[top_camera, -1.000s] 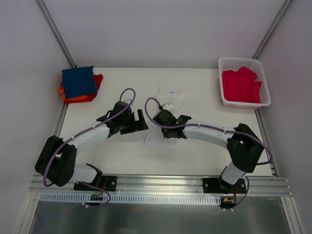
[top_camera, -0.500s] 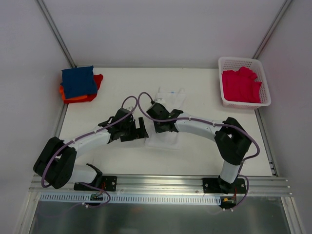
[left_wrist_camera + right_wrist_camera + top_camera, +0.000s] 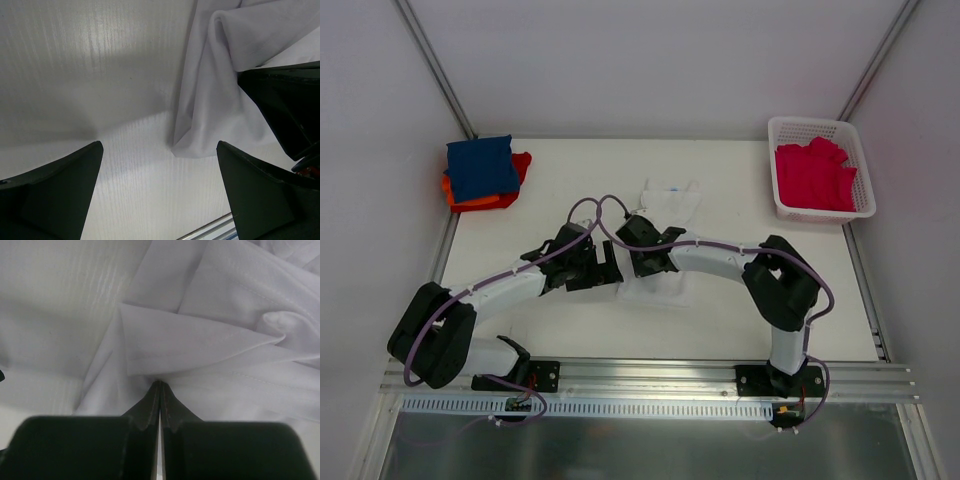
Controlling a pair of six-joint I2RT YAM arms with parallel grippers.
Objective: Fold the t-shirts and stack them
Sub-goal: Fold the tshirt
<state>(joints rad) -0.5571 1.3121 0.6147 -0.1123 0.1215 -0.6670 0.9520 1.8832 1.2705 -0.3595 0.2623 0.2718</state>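
Observation:
The white t-shirt (image 3: 669,197) lies at the table's middle, its lower part (image 3: 658,293) bunched under both grippers. My right gripper (image 3: 640,262) is shut on a fold of the white t-shirt (image 3: 200,340), its fingertips (image 3: 160,385) pinched at the fold's edge. My left gripper (image 3: 608,266) is open just left of it, low over bare table; the shirt's left edge (image 3: 210,100) lies between its fingers (image 3: 55,190), nearer the right one. A folded navy t-shirt (image 3: 480,167) lies on an orange-red one (image 3: 485,200) at the far left. Crimson-pink t-shirts (image 3: 814,177) fill the basket.
The white lattice basket (image 3: 817,127) stands at the far right corner. The right gripper's black body (image 3: 287,110) shows close beside my left gripper. A metal rail (image 3: 650,378) runs along the near edge. White walls close in the table's sides and back.
My right gripper has moved left across the white t-shirt, drawing cloth with it, and now sits beside the left gripper. The left gripper shifted slightly.

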